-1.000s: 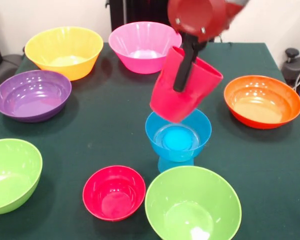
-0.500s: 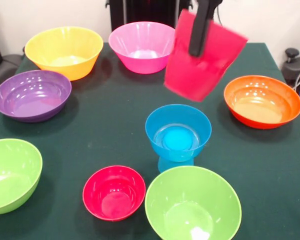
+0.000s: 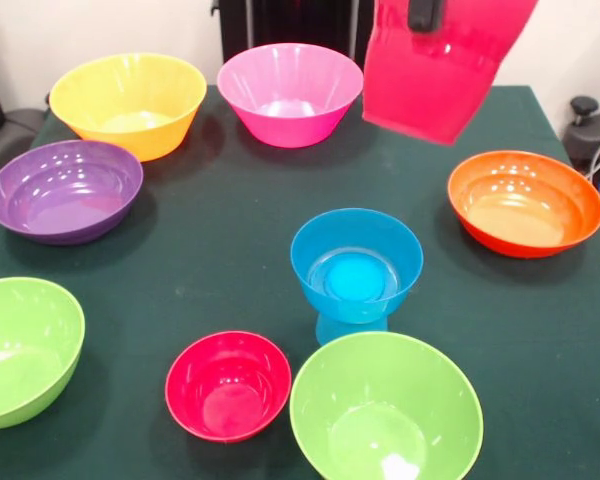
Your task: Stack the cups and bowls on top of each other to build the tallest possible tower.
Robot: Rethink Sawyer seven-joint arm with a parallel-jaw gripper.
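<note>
High above the table's far side, near the top edge, the red-pink cup (image 3: 442, 70) hangs clear of everything, tilted, with one dark finger of the gripper (image 3: 423, 14) showing against its wall. That finger lies against the cup and nothing else bears the cup up, so the gripper is judged to be clamped on its rim, though the rest of the hand is cut off by the frame.

Below it the tower (image 3: 356, 272) is only a beginning: the small blue bowl (image 3: 356, 262) sits mouth up on the upturned light blue cup (image 3: 350, 327), and nothing rests in or on that bowl. Every other piece lies singly on the green cloth (image 3: 210, 260): the yellow-orange bowl (image 3: 128, 102), the pink bowl (image 3: 289, 92), the purple bowl (image 3: 63, 189), the orange bowl (image 3: 524, 201), a lime green bowl (image 3: 20, 348) at one side, a second lime green bowl (image 3: 385, 410) just in front of the tower, and the small red bowl (image 3: 227, 384) beside it.

Two pieces are stacked and one is in the air; by this reckoning the greater part of the building is left to do
</note>
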